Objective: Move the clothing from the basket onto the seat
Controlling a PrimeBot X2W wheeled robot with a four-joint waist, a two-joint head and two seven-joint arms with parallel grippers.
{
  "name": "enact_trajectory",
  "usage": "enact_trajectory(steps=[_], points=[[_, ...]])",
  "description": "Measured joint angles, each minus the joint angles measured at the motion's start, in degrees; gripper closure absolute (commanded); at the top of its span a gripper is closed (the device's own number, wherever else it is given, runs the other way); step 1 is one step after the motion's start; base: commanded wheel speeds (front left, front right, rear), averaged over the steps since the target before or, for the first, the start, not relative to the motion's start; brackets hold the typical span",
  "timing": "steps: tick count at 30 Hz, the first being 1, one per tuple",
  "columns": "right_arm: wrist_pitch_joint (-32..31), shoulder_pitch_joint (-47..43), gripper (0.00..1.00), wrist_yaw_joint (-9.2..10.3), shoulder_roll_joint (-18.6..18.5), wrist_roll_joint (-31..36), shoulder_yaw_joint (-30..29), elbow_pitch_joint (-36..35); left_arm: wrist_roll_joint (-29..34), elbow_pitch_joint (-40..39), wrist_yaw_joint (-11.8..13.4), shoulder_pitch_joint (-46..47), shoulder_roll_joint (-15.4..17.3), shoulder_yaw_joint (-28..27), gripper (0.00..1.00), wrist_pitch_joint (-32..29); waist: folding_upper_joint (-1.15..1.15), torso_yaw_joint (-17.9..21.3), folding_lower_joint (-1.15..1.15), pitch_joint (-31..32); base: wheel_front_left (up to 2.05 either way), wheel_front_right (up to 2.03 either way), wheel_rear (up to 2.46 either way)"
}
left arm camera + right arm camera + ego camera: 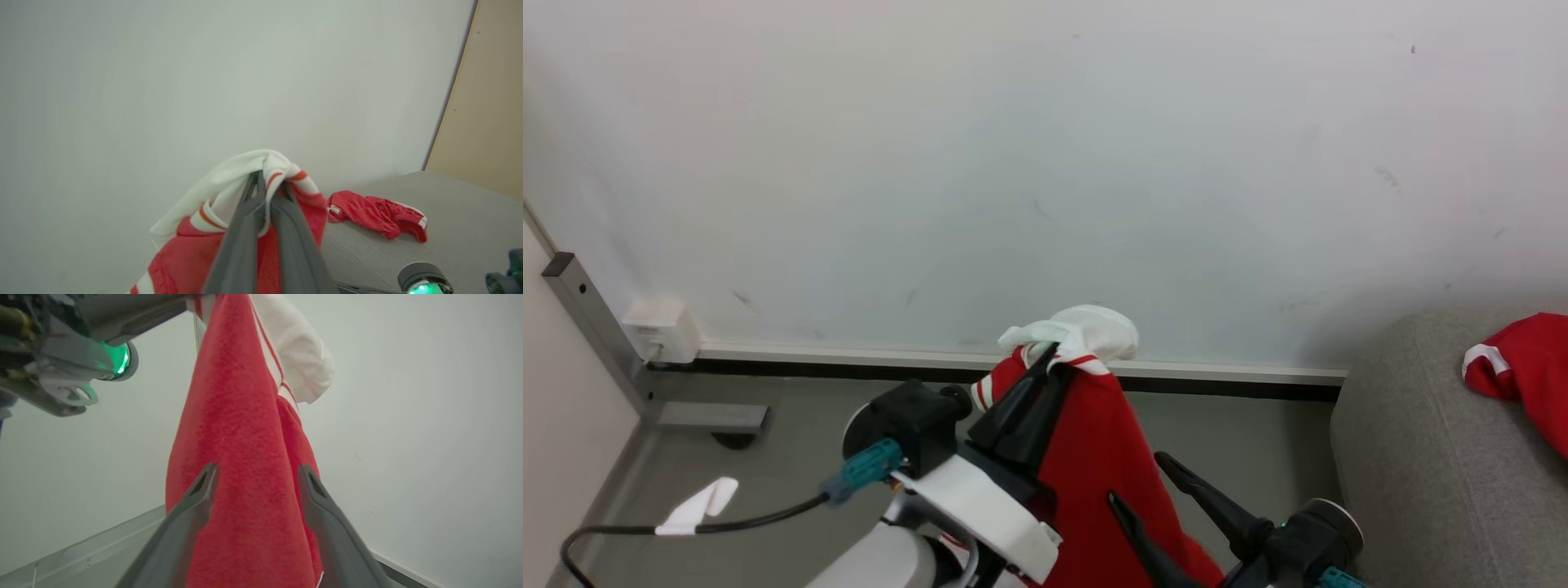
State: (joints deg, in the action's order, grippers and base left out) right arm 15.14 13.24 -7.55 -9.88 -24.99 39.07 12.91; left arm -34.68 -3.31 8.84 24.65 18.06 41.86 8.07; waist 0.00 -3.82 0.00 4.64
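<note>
Short of the rounded edge of the seat, over the floor, your left end effector clamps the white trim of the red garment, right end effector open beside it; likely soft, light, drapey, so hold bunched folds.

A crumpled red fabric garment with white trim lies on the large grey woven-fabric sofa seat. To its left, a grey metal frame foot rests on the grey floor.

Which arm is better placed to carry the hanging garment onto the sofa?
Left: the left gripper is shut on the garment. The right gripper is open near it, gripping nothing.
</note>
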Motion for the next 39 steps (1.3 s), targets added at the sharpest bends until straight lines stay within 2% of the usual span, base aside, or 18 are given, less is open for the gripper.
enact_trajectory(steps=[4,13,15,19,20,21,22,31,39], points=[[0.0,3.1,0.0,0.0,-0.42,-1.64,2.34,2.0,0.01,-0.75,-1.03,0.87,-1.48,1.88,1.0,-0.98,0.0,-0.47,0.0,0.1,0.0,0.0,0.0],[0.01,5.98,0.0,0.0,-0.2,-3.93,3.5,5.28,-0.2,-2.16,-2.86,1.27,-3.7,5.73,1.0,-3.02,0.0,-1.55,0.0,0.37,0.0,0.0,0.0],[0.01,6.37,1.0,0.0,-0.19,-5.15,3.94,6.09,-0.2,-2.48,-3.0,1.26,-4.1,6.42,1.0,-3.41,0.0,-1.75,0.0,0.46,0.0,0.0,0.0],[0.0,6.8,1.0,0.0,-0.14,-7.36,4.36,6.8,-0.2,-2.35,-2.88,1.25,-4.16,6.66,1.0,-3.43,0.0,-1.87,0.0,0.36,0.0,0.0,0.0],[0.0,7.04,1.0,0.0,-0.18,-7.39,4.09,6.8,-0.2,-2.25,-2.64,1.22,-4.15,6.55,0.71,-3.35,0.0,-1.82,0.0,0.3,0.0,0.0,0.0],[0.0,7.23,1.0,0.0,-0.2,-7.57,3.75,6.67,-0.2,-2.18,-2.3,1.19,-4.12,6.39,0.5,-3.07,0.0,-1.73,0.0,0.24,0.0,0.0,0.0],[0.0,7.31,1.0,0.0,-0.29,-7.71,3.39,6.5,-0.19,-1.99,-2.24,1.18,-3.99,6.27,0.0,-2.94,0.0,-1.63,0.0,0.18,0.0,0.0,0.0],[-0.01,6.68,1.0,0.0,-3.18,-7.94,-1.48,3.66,-0.2,0.92,-1.66,-0.11,-3.32,5.93,0.0,-1.42,0.0,0.71,0.0,-0.62,0.0,0.0,0.0],[-0.01,5.9,1.0,0.0,-6.25,-7.87,-6.03,0.23,-0.49,2.8,-1.71,-1.01,-3.43,6.04,0.0,-0.11,0.0,6.14,0.0,-1.69,0.0,0.0,0.0]])
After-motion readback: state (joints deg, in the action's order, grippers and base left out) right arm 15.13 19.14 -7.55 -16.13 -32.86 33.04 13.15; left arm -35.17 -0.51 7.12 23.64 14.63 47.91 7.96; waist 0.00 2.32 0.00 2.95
